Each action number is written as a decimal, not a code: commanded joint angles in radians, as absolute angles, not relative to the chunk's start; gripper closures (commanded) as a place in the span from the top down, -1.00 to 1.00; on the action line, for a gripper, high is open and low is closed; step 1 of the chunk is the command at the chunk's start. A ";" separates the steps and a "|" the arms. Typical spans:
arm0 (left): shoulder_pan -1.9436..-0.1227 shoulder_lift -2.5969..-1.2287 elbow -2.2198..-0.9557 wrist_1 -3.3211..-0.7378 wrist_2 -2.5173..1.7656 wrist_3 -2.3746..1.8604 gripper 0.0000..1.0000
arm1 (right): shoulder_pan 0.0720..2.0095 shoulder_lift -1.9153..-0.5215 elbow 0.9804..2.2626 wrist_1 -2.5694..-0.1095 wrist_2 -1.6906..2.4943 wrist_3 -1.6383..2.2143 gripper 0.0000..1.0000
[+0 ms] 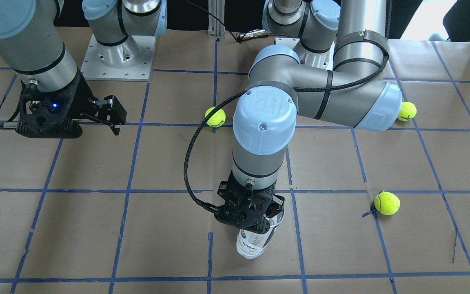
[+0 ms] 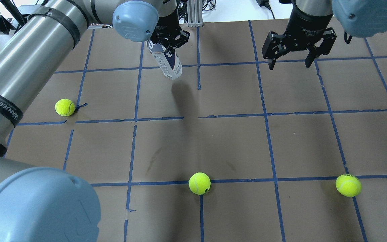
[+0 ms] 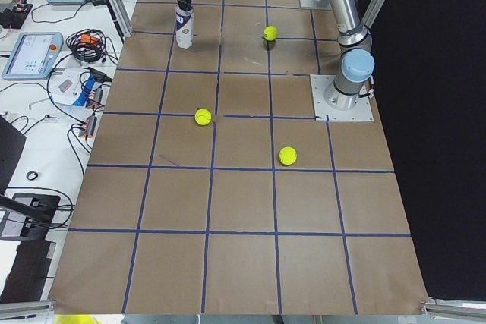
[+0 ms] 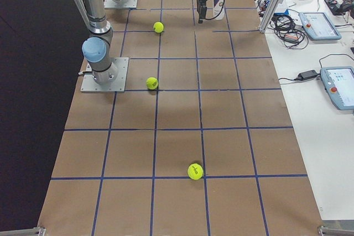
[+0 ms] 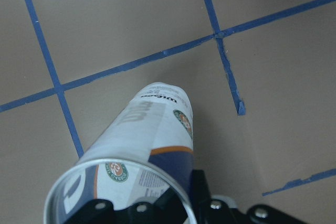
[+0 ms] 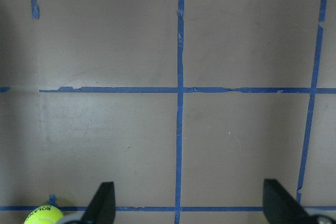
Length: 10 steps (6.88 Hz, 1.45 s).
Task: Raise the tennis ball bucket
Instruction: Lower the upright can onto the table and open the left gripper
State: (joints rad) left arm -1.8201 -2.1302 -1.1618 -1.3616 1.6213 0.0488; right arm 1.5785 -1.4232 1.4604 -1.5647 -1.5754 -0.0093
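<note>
The tennis ball bucket (image 1: pixel 253 243) is a clear tube with a white and navy label. My left gripper (image 1: pixel 260 220) is shut on its open top rim. In the overhead view the bucket (image 2: pixel 168 62) hangs tilted under the gripper (image 2: pixel 165 41), and its shadow falls apart from it on the paper. The left wrist view looks down the bucket (image 5: pixel 155 129) from its rim to its base. My right gripper (image 2: pixel 293 57) is open and empty, hovering well to the side of the bucket. It also shows in the front view (image 1: pixel 108 111).
Three yellow-green tennis balls lie on the brown paper with blue tape grid: one (image 2: pixel 65 107) at left, one (image 2: pixel 199 183) near centre, one (image 2: pixel 348 185) at right. One ball (image 6: pixel 43 215) shows below my right gripper's fingers (image 6: pixel 102 203).
</note>
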 commanded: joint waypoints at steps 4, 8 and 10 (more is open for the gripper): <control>-1.821 -2.122 -1.169 -1.405 1.621 0.045 0.72 | 1.578 -1.424 1.460 -1.565 -1.575 -0.009 1.00; -1.784 -1.825 -1.225 -1.601 1.548 0.034 1.00 | 1.577 -1.424 1.459 -1.566 -1.577 -0.011 1.00; -1.621 -1.667 -1.340 -1.615 1.545 0.034 1.00 | 1.577 -1.424 1.460 -1.565 -1.577 -0.012 1.00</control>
